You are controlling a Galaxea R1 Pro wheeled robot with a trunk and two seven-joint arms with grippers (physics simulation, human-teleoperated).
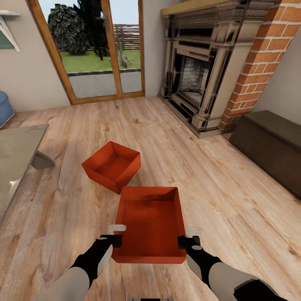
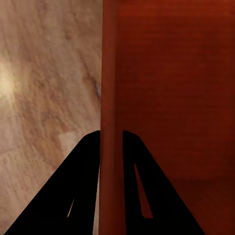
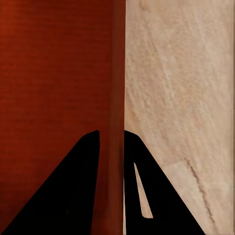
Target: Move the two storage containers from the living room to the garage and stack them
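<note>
The left claw (image 1: 113, 240) and right claw (image 1: 187, 242) each pinch a side wall of the near container (image 1: 150, 223), with the second container (image 1: 111, 165) lying beyond them on the plank floor (image 1: 234, 200).

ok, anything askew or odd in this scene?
One thing: the far storage container sits rotated on the wood floor, but flat. The near storage container looks level, with the left end effector and right end effector each clamped on a side wall. No spills or damage visible.
</note>
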